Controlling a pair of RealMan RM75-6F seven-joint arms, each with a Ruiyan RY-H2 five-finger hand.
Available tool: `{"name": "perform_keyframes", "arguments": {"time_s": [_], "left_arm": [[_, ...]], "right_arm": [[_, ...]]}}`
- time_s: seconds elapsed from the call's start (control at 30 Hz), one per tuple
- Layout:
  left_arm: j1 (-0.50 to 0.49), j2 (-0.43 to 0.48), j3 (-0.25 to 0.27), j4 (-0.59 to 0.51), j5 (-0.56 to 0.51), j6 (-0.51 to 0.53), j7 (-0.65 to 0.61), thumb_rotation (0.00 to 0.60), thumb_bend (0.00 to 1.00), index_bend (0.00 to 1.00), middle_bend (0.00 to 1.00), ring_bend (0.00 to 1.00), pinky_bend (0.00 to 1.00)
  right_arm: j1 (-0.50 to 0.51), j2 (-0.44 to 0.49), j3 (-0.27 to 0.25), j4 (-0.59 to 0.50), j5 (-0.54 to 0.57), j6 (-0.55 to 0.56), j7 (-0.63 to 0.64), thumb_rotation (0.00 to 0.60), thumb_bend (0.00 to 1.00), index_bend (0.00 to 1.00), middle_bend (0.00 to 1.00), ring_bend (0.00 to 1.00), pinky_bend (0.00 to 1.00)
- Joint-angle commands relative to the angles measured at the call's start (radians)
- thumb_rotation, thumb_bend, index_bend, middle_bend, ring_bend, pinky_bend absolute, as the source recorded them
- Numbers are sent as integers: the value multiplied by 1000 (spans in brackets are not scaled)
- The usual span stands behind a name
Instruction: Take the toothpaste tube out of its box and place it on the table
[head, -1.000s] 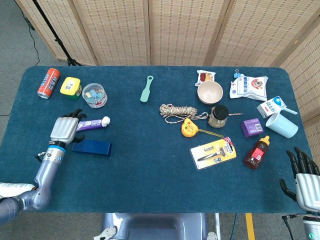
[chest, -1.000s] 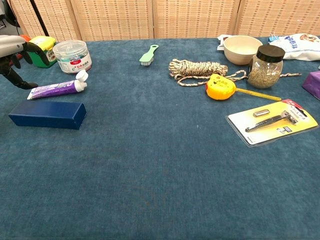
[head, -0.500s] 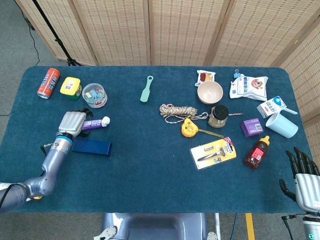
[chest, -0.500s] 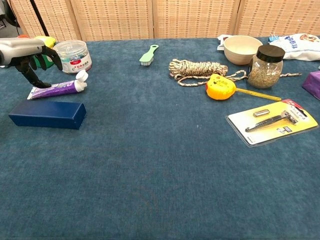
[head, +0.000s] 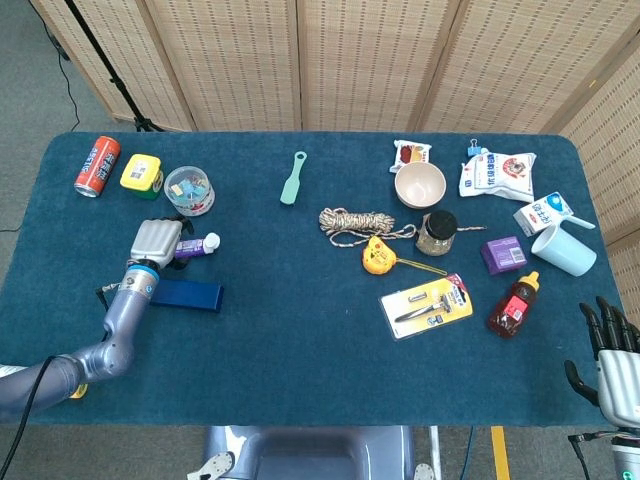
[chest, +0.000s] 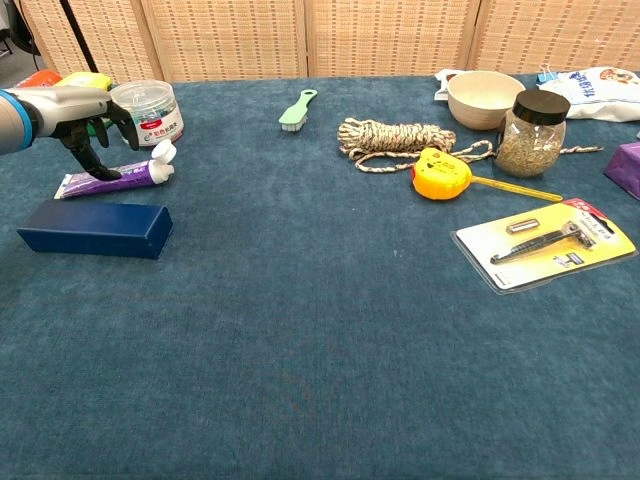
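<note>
Your left hand (head: 156, 240) sits over the tail end of the purple toothpaste tube with the white cap (head: 196, 246), which lies flat on the blue-carpeted bench (head: 300, 330), out of its box. In the chest view the left hand (chest: 85, 112) has its dark fingers (chest: 84, 158) curled down, the tips at or just above the tube (chest: 120, 178); you cannot tell from either view whether they actually clamp it or only touch it. The long dark blue cardboard box (head: 183, 295) lies just in front of the tube, roughly parallel to it and apart from it; in the chest view the box (chest: 95, 229) rests flat on its long side.

Just behind the tube stands a round clear plastic tub with a white lid (chest: 146, 110), with a yellow-topped green container (head: 142, 172) and a red drink can (head: 97, 166) further to the left. A mint-green brush (head: 293, 177) lies near the middle back of the bench.

Your right hand (head: 612, 365) is at the bottom right corner of the head view, above the bench's front right corner, fingers (head: 604, 326) spread apart and holding nothing.
</note>
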Motion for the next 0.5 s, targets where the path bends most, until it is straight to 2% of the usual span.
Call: {"name": "perform_keyframes", "arguments": {"time_s": [0.03, 0.5], "left_arm": [[-15, -10, 4, 10, -22, -4, 17, 600, 267, 345, 250, 338, 307], [-48, -50, 30, 50, -67, -22, 45, 600, 268, 346, 259, 356, 327]], "right_arm": [[0, 0, 0, 0, 0, 0, 0, 600, 368, 32, 0, 30, 134], [-7, 3, 1, -8, 1, 8, -5, 600, 368, 32, 0, 30, 134]]}}
